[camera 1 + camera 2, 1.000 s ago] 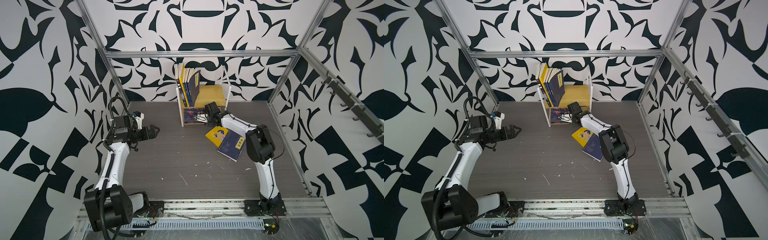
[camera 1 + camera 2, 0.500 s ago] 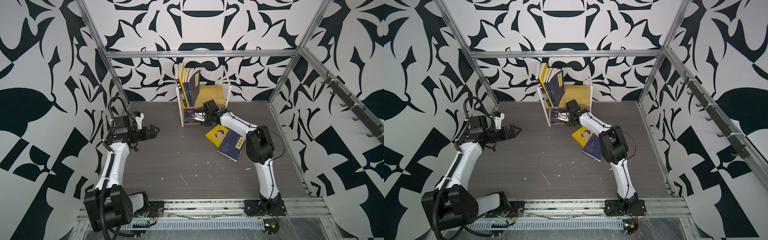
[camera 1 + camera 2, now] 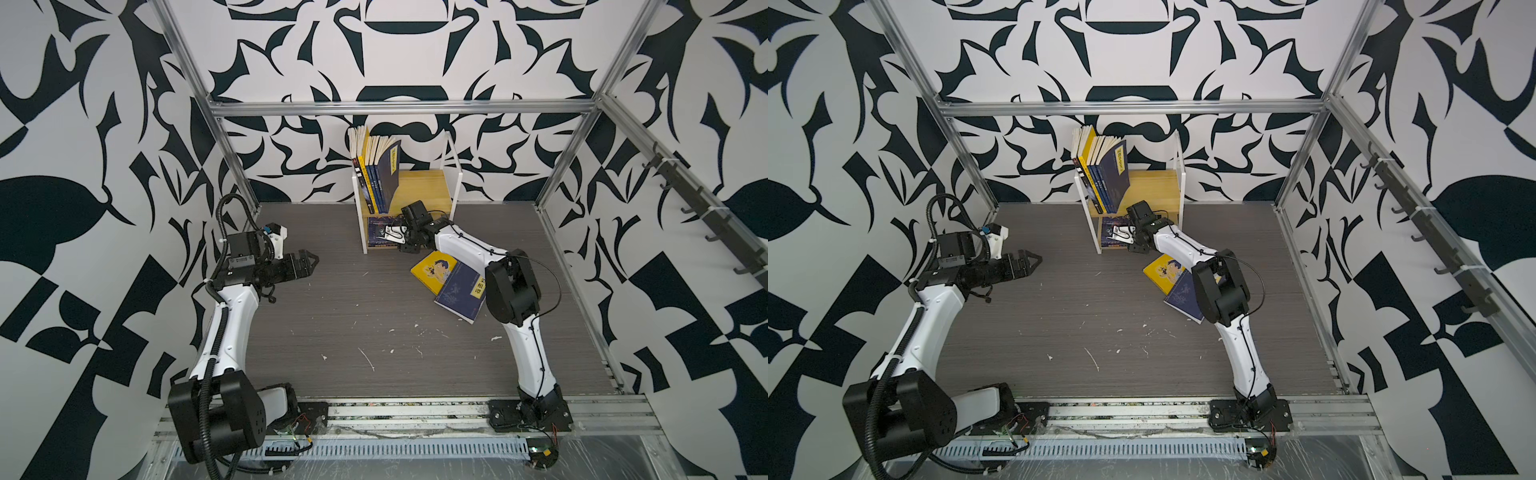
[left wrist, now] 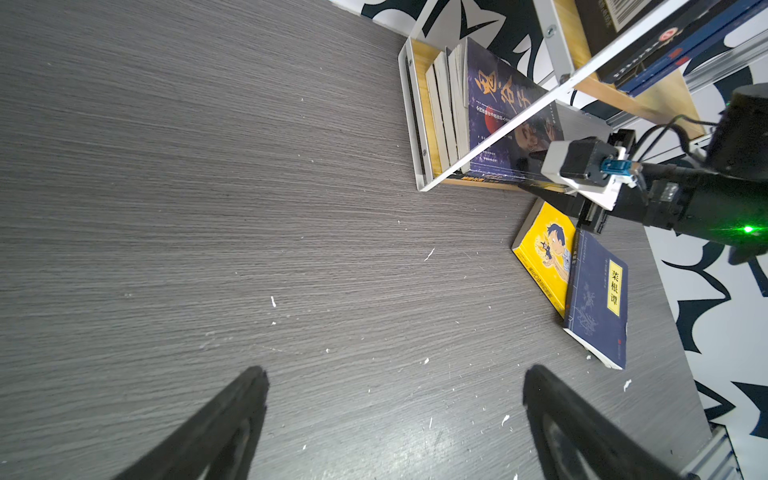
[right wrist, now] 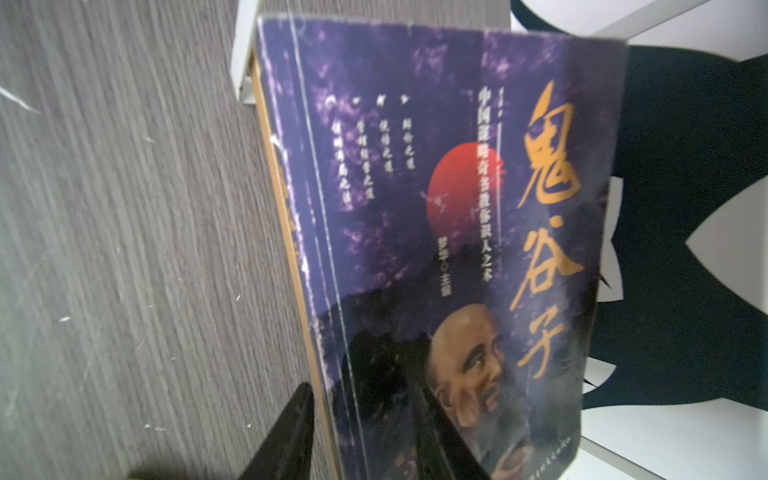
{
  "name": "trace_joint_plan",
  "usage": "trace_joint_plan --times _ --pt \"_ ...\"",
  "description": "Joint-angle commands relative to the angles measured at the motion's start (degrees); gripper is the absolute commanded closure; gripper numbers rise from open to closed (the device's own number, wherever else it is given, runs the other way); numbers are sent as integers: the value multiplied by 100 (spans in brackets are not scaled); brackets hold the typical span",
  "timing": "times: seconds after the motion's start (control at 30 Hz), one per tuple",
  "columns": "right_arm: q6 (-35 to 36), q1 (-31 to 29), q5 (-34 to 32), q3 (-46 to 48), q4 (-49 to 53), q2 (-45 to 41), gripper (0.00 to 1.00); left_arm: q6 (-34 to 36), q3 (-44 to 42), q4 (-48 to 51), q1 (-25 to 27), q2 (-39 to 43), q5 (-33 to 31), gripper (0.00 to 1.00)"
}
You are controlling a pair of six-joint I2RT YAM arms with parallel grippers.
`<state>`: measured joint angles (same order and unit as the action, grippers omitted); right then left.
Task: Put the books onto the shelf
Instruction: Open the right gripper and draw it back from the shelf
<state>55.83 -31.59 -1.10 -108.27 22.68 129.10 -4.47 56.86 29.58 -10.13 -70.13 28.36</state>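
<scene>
Low in the shelf, the portrait book sits before the part-open right gripper.

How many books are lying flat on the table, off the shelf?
2. A yellow book lies front-right of the shelf; a navy book overlaps its edge. The right arm covers part of both in the top views, so another could be hidden.

High top views; wrist cameras face the shelf.
</scene>
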Motion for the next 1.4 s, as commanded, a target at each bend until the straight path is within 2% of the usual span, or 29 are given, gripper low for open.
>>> trace_joint_plan --times 0.0,0.23,0.5,0.63,0.77,0.9,1.0,1.17,1.27,1.37 --pt "33 -9 -71 -204 -43 -124 60 -17 -75 -6 -35 99 31 0" --pt "60 -13 -230 -242 -284 -95 68 6 -71 -8 -36 110 12 0" --pt "151 -17 -241 -297 -527 -78 71 14 -68 -12 -38 98 12 0" --pt "146 -15 -259 -278 -476 -141 71 10 -74 -6 -36 96 12 0" --pt "-60 -85 -235 -21 -235 -497 62 9 -79 -10 -39 96 28 0" --pt "-790 -182 4 782 -216 -1207 58 8 -80 -23 -30 76 70 0" --pt "-1625 -203 -28 1553 -516 -1710 58 14 -78 -11 -33 61 106 0" --pt "-2943 -207 -585 2699 -806 -2389 57 6 -79 -22 -17 4 335 0" --pt "-4145 -199 -739 3452 -1158 -2937 56 -49 -61 -39 9 -44 552 0" --pt "-5329 -157 -1259 3996 -1170 -3460 50 -72 -60 -37 21 -113 684 0"
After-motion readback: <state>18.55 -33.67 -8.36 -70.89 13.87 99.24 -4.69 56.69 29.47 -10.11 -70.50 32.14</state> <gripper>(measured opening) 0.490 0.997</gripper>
